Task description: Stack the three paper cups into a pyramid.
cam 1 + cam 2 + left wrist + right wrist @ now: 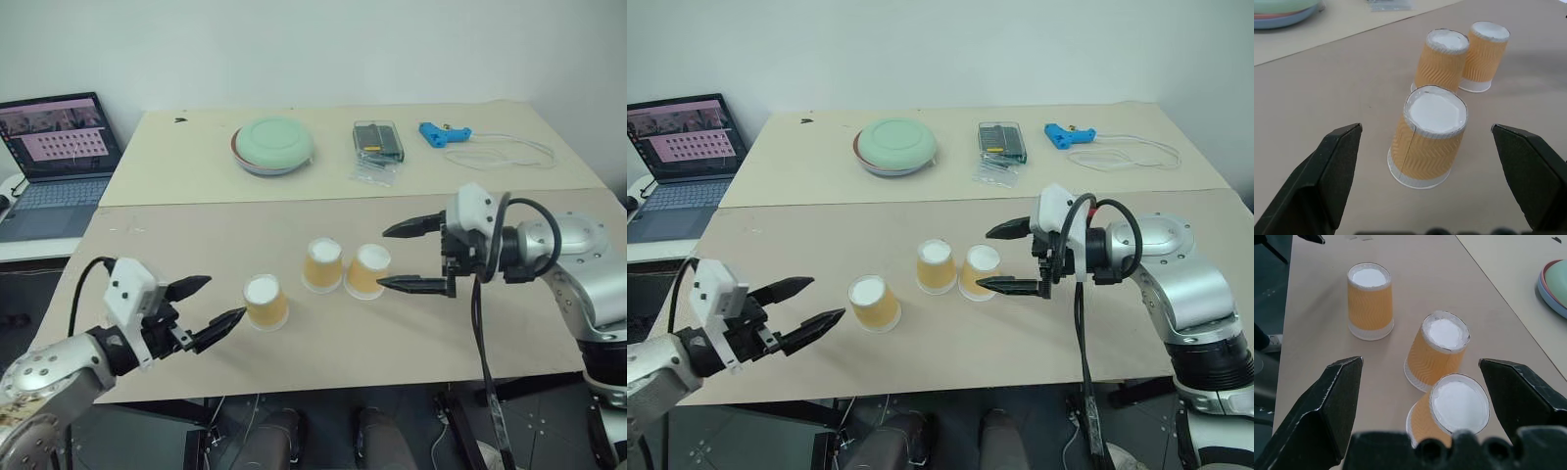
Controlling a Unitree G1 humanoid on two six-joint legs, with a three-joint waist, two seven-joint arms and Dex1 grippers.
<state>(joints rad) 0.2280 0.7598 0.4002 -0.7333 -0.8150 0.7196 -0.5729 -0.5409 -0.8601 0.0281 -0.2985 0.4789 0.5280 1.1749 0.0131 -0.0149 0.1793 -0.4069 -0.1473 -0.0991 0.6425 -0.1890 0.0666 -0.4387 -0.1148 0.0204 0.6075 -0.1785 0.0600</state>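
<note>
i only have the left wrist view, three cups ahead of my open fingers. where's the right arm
Observer: The right gripper hangs open beside the rightmost cup, holding nothing.
Operator: anything else on the tables i can't see
Observer: On the far table, past the green bowl, lie a clear box and a blue glue gun with a white cord.
Operator: what's off to my left
Observer: An open laptop sits on a low stand left of the tables.
</note>
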